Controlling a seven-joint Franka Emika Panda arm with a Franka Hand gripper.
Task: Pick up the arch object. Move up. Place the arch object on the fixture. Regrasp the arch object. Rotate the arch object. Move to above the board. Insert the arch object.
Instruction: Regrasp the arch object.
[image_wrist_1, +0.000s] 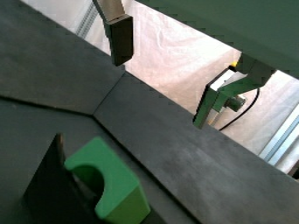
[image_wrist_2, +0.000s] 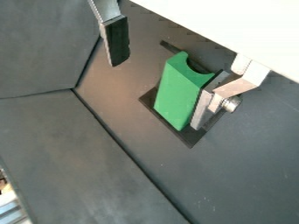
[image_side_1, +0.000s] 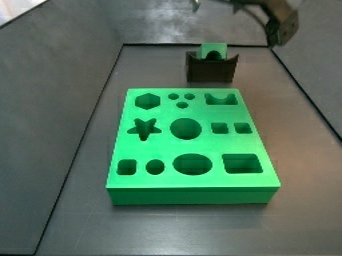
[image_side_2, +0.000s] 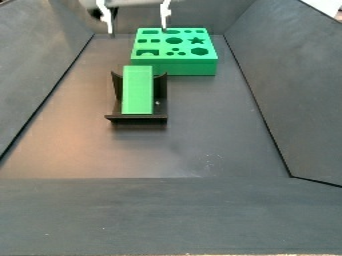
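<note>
The arch object (image_side_2: 136, 89) is seen resting on the fixture (image_side_2: 135, 117), just near of the board (image_side_2: 175, 47) in a side view. The gripper (image_side_2: 134, 13) is held above and apart from it, fingers (image_wrist_2: 117, 41) spread and empty.

**Arch object seated in the fixture, gripper clear**

In a wrist view, the arch object (image_wrist_1: 105, 179) sits in the dark fixture (image_wrist_1: 49, 185), its curved notch visible on one face. Both of the gripper's fingers (image_wrist_1: 118, 37) show, silver plates with dark pads, hanging well apart from the block with nothing held. Dark floor panels (image_wrist_1: 176, 140) surround them.
</note>
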